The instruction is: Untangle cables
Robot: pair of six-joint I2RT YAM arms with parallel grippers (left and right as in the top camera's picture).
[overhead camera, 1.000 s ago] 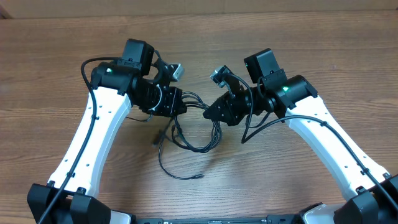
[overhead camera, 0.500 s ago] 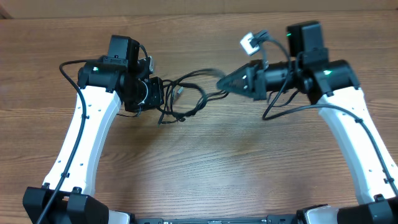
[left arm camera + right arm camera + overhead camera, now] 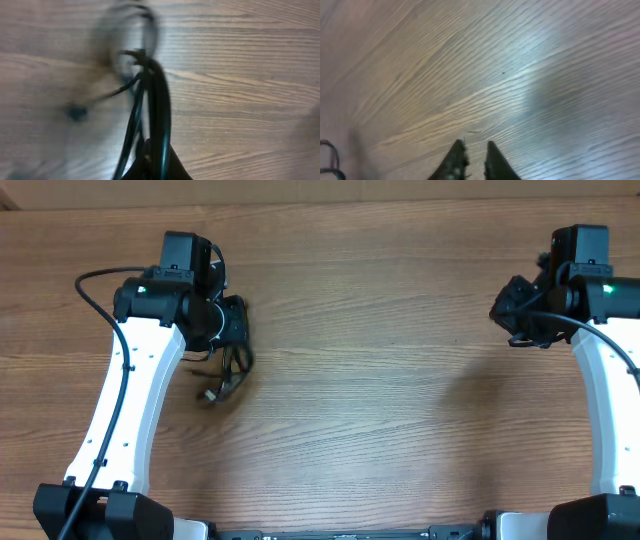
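the cables [image 3: 222, 378] are bunched in one dark tangle over the left side of the tabletop [image 3: 380, 410]. the left hand [image 3: 230, 330] is clamped on their strands, and its wrist view is blurred. the bundle's long axis runs from that hand toward the near edge. the right hand [image 3: 508, 312] is well apart at the far right, its fingers slightly parted and empty. the left arm is by far the nearer.

Legible text: none, no labels, brands, numbers or signs readable in any view, wooden bench [image 3: 380, 380] surface unmarked, wrist views too blurred for any lettering
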